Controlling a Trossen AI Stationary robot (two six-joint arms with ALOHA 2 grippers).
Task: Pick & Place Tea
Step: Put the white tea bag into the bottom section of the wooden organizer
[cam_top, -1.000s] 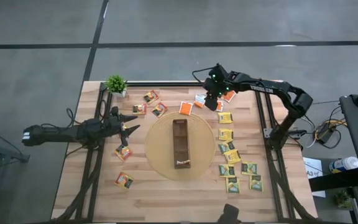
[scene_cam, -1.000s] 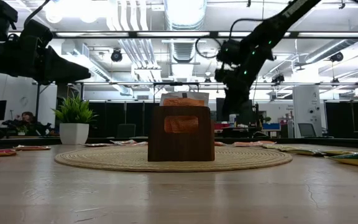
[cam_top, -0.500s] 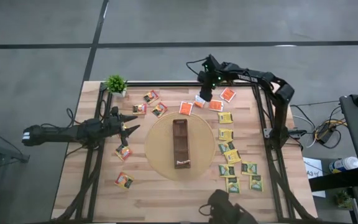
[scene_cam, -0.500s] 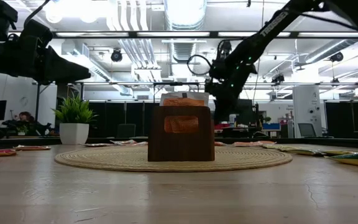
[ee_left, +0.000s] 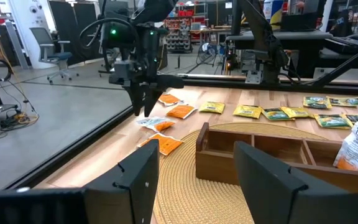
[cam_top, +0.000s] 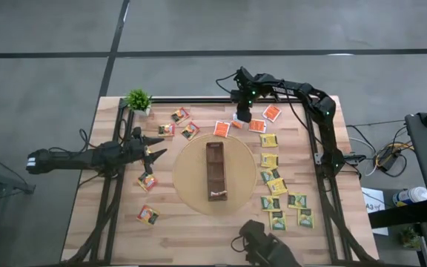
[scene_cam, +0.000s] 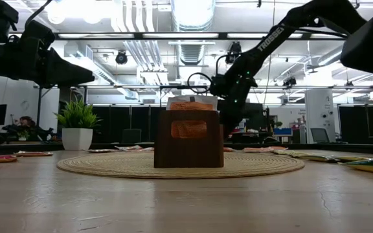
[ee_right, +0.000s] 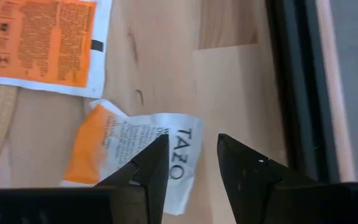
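Long brown box [cam_top: 215,171] on the round mat [cam_top: 187,185] holds one sachet [cam_top: 219,195]; right gripper [cam_top: 242,115] open above an orange sachet [ee_right: 135,155] near the table's far edge; left gripper [cam_top: 154,150] open

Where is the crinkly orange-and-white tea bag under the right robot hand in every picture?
High view: the tea bag lies at the table's far edge, just under the right gripper.
Low view: not visible; the brown box hides that spot.
Left wrist view: it lies on the wood below the far gripper.
Right wrist view: it lies beyond the open fingers.
Shared landmark: the round woven mat.
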